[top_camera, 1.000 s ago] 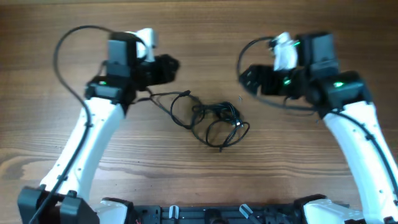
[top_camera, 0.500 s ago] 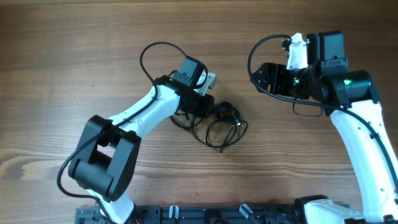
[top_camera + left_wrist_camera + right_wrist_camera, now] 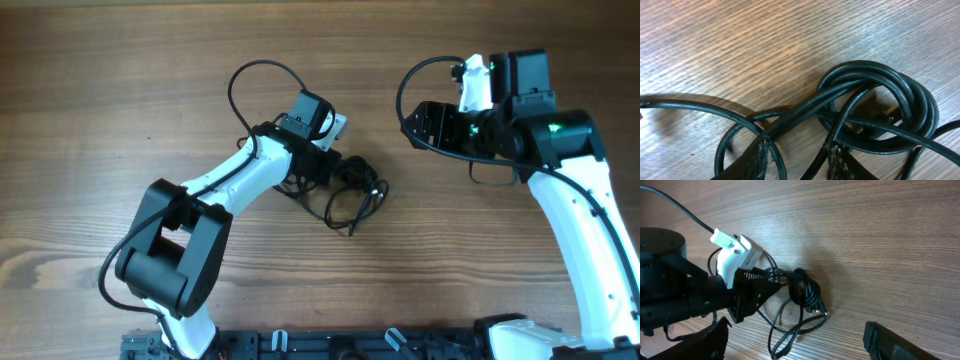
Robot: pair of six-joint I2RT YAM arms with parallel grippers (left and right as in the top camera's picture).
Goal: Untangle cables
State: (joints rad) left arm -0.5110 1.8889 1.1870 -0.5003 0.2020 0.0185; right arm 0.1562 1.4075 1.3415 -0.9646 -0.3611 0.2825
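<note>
Jaws on the left arm (image 3: pixel 230 190) sit low on the table (image 3: pixel 100 80), partly spread, their two textured fingertips (image 3: pixel 757 157) straddling strands at the near edge of the cables (image 3: pixel 880 110). At least two black strands run through the gap between the tips. The gap is wider than any one strand, so nothing looks firmly pinched. Just beyond the tips, the cord winds several times into a tight round coil, and other strands cross over and under it on the wood grain. In the right wrist view the same bundle (image 3: pixel 800 292) lies below and ahead of the camera, with a loose loop trailing toward the bottom edge. That arm's own jaws are spread wide and hold nothing, well above the table. From overhead, the cables (image 3: pixel 345 190) lie near the middle of the table, touching the left arm's tip, while the right arm (image 3: pixel 570 200) hangs well apart to the right. The step in hand appears to be taking a first hold on the tangle. The next move likely calls for closing on a single strand, then bringing the right jaws down onto the coil so the two can draw loops apart without tightening the knot.
</note>
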